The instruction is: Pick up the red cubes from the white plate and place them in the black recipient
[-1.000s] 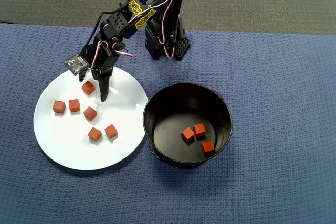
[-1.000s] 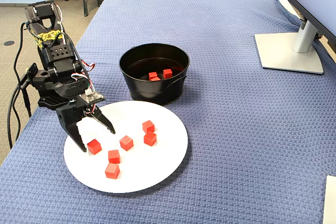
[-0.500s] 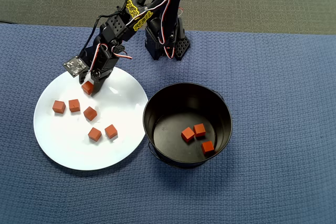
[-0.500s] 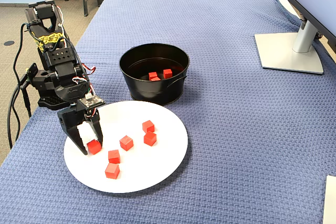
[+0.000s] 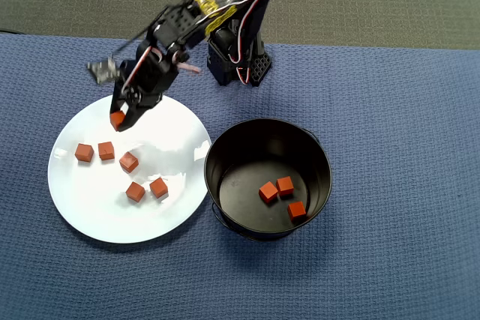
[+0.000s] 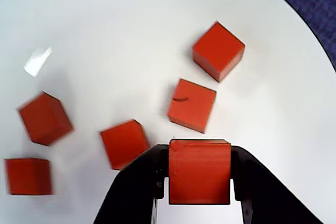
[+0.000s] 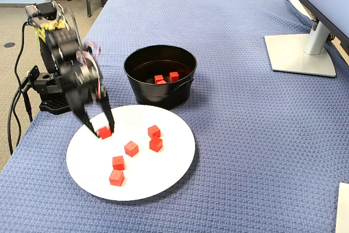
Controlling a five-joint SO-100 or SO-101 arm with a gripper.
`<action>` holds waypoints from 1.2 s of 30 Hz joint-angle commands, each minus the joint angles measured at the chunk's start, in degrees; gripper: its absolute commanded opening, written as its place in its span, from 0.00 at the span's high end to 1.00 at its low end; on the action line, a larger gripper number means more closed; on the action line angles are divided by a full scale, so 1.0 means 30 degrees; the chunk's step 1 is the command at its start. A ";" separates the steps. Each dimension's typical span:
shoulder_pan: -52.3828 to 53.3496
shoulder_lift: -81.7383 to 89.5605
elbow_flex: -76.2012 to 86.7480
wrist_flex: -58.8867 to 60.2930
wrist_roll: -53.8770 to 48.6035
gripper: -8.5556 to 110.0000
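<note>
Over the white plate [image 5: 90, 207] | your tool [image 5: 118, 118] grips one red cube [image 6: 199, 171] | three cubes [image 5: 282, 196] sit in the black pot [image 5: 225, 219] | five cubes [image 5: 124, 168] remain on the plate.

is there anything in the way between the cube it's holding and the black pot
Nothing visible blocks the way. The gripper holds one red cube above the white plate, and the black pot beside the plate is open-topped. Only the pot's wall has to be cleared.
</note>
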 commanded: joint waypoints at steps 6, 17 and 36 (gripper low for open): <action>-0.6006 0.5068 -0.6475 0.8555 1.0811 0.93; -1.6436 0.1260 -0.8818 1.0078 2.0391 0.93; -0.6064 -0.0469 -0.6563 0.5859 0.3428 0.62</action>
